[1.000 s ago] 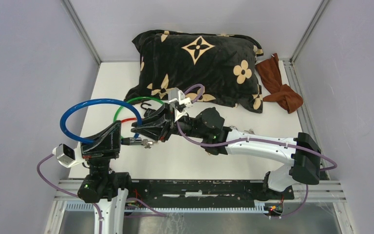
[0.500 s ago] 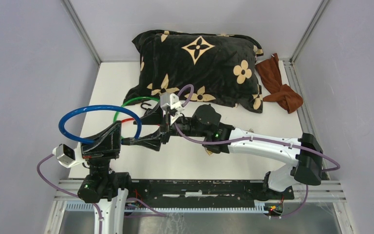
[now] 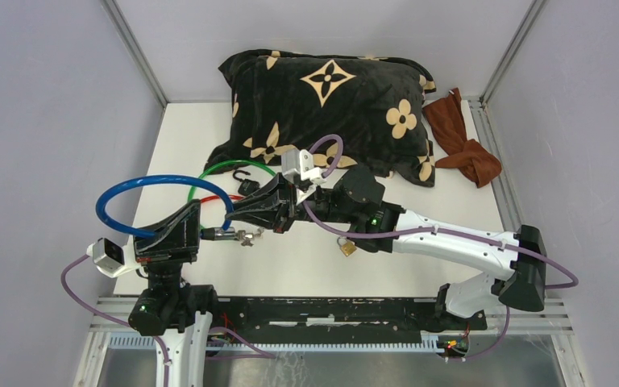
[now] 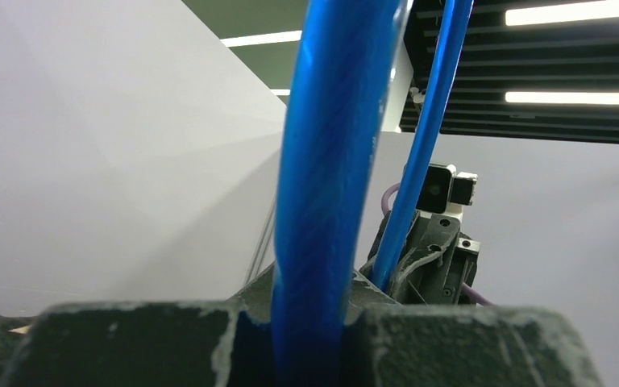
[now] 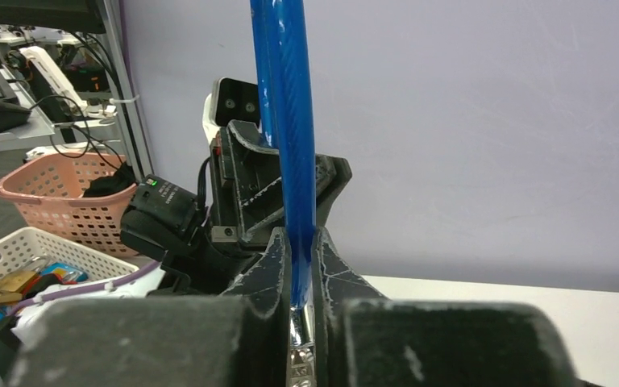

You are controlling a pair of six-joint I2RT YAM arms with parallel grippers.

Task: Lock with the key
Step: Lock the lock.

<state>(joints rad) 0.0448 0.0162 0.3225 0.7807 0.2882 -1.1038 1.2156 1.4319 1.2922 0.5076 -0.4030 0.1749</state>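
Right pincer [image 5: 300,246] is held well above the table, clamped narrow on the blue cable [image 3: 141,184]. Left pincer [image 4: 310,318] pinches the same cable tight. The key bunch [image 3: 247,236] dangles between them, probably seated in the lock head, so I'd guess this is a regrip before the turn. There's bare tabletop [image 3: 290,266] toward the near edge. The green cable [image 3: 226,167] and pillow [image 3: 330,105] crowd in behind.

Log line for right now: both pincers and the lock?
left pincer: shut on blue cable lock | right pincer: shut on same cable | locked: cannot tell
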